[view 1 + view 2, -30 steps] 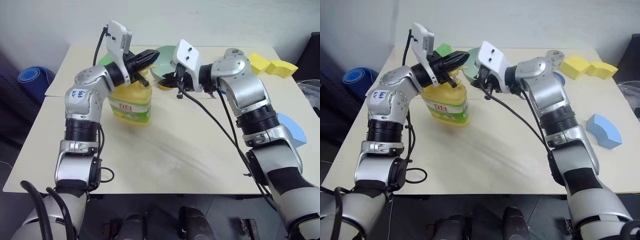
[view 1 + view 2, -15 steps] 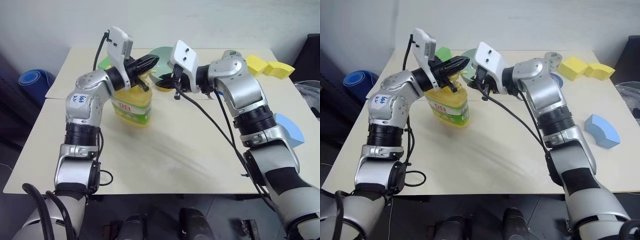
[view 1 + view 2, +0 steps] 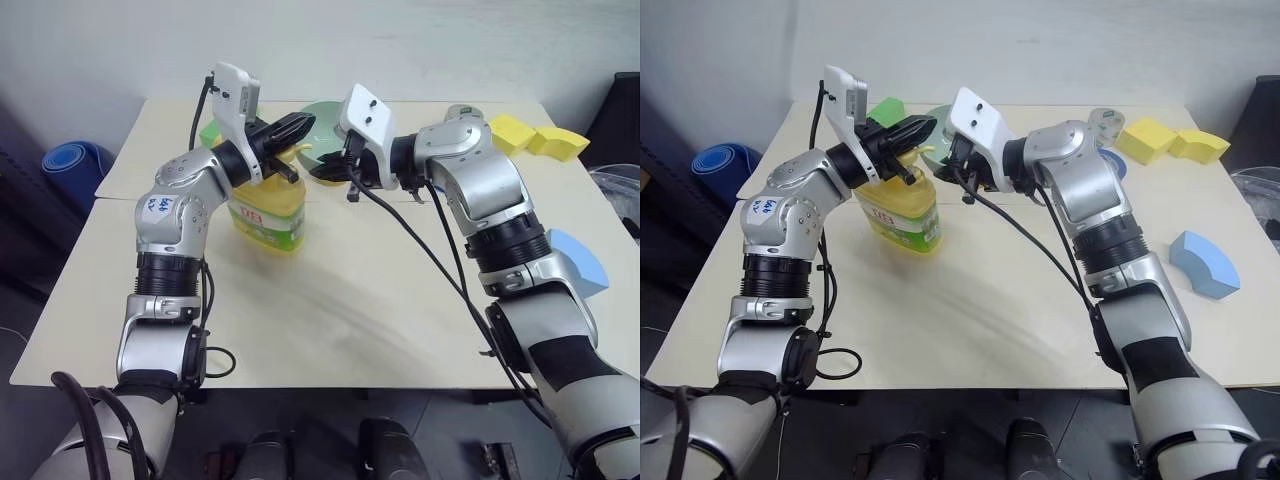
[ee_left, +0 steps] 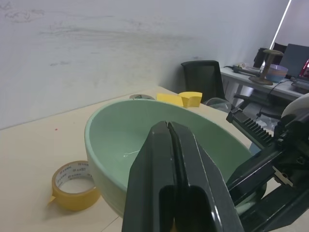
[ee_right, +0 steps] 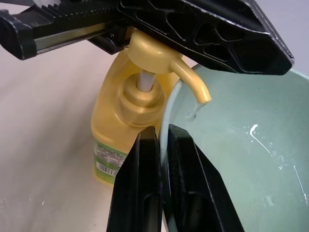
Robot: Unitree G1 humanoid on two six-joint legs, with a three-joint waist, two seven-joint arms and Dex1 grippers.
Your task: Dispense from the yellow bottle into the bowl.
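Note:
The yellow bottle [image 3: 266,216] stands upright on the table, its pump head [image 5: 149,50] under my left gripper [image 3: 298,126]. That gripper is shut and lies flat on top of the pump. The pale green bowl [image 3: 324,113] is held beside the bottle with its rim under the spout. My right gripper [image 5: 160,134] is shut on the bowl's rim [image 5: 169,108], one finger outside and one inside. A drop hangs at the spout tip [image 5: 203,96], and wet streaks lie inside the bowl [image 5: 263,142].
A yellow tape roll [image 4: 72,186] lies beside the bowl. Yellow sponge blocks [image 3: 530,133] sit at the table's far right, a blue curved block [image 3: 580,262] at its right edge, and a green block [image 3: 208,130] behind the bottle.
The whole picture has shifted a little. Both grippers keep their places, the left on the pump and the right on the bowl's rim.

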